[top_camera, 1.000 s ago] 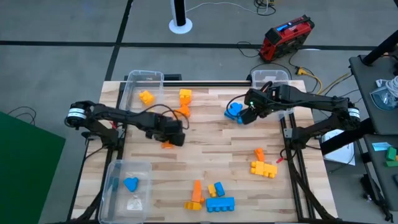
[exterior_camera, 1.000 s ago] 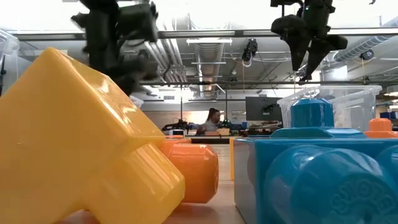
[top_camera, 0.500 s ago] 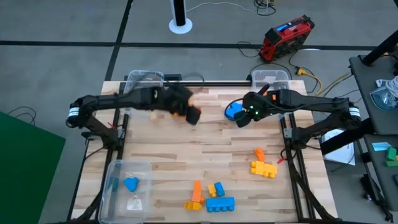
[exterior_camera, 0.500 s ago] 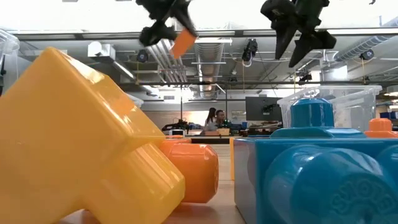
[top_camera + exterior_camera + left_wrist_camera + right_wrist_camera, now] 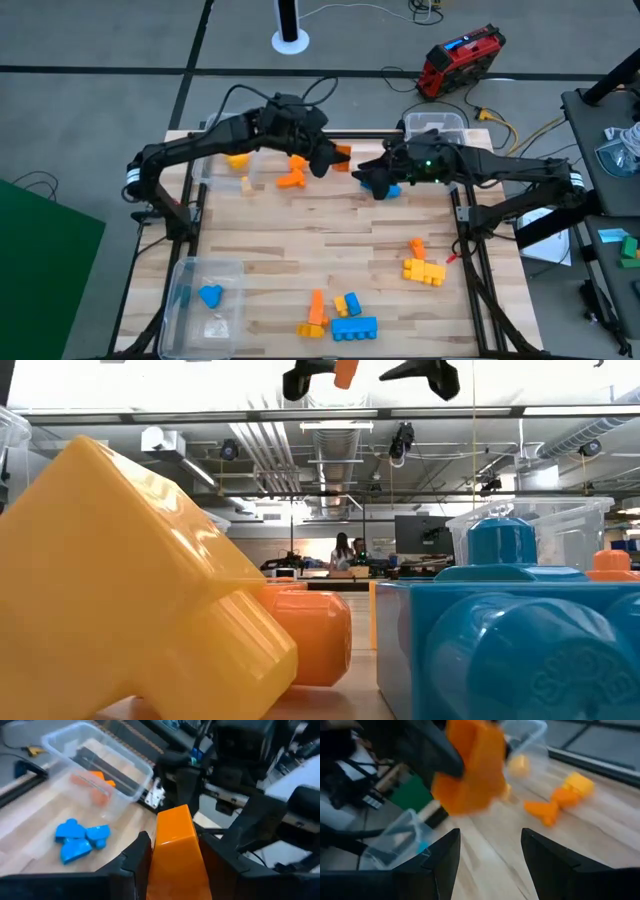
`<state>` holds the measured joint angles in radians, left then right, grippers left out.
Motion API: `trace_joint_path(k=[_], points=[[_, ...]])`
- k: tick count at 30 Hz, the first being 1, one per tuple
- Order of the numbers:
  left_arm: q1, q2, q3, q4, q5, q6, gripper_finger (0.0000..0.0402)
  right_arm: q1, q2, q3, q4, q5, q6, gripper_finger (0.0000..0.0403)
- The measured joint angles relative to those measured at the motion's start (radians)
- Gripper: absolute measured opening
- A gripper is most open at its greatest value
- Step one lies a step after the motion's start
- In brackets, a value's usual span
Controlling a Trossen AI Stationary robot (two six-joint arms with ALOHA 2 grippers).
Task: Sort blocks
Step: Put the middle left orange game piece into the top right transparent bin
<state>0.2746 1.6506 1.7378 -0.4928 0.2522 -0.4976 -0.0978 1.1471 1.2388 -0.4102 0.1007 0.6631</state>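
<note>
Two arms meet near the far edge of our worktop (image 5: 330,240), close to the clear bin (image 5: 436,124) at the far right corner. Our left gripper (image 5: 335,160) is raised above the wood, its jaws closed on an orange block (image 5: 342,158); the left wrist view shows that block (image 5: 175,847) pinched upright between the two dark fingers (image 5: 135,857). Our right gripper (image 5: 375,180) hangs just beside it, on the side toward the clear bin, with jaws spread wide and nothing between them; its own fingers (image 5: 442,862) frame the held block from the opposite side. Under the right gripper lies a blue block cluster (image 5: 392,188), seen also past the left fingers (image 5: 80,837).

More orange and yellow blocks (image 5: 293,172) lie beside the second far bin (image 5: 222,135), away from the clear bin. Well apart, along the near edge, sit a yellow block group (image 5: 423,270), a blue flat block (image 5: 354,327) and an orange stick (image 5: 316,308). A third bin (image 5: 205,300) at the near left corner holds a blue piece (image 5: 210,296).
</note>
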Motion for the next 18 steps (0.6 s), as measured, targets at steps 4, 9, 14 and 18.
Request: trace_joint_path(k=[4,9,14,18], points=[[0.001,0.013,0.029,0.006,0.002,0.005,0.0127,0.0,-0.015,0.007,0.022,-0.004,-0.002,0.0201],[0.003,0.004,0.034,0.093,0.122,0.058,0.0127,0.0,-0.038,0.024,0.035,-0.004,-0.01,0.0209],[0.001,0.001,0.034,0.154,0.195,0.124,0.0127,0.0,-0.046,0.043,0.077,-0.093,-0.006,0.0257],[0.003,0.003,0.033,0.173,0.196,0.131,0.0127,0.006,-0.042,0.045,0.115,-0.146,-0.014,0.0302]])
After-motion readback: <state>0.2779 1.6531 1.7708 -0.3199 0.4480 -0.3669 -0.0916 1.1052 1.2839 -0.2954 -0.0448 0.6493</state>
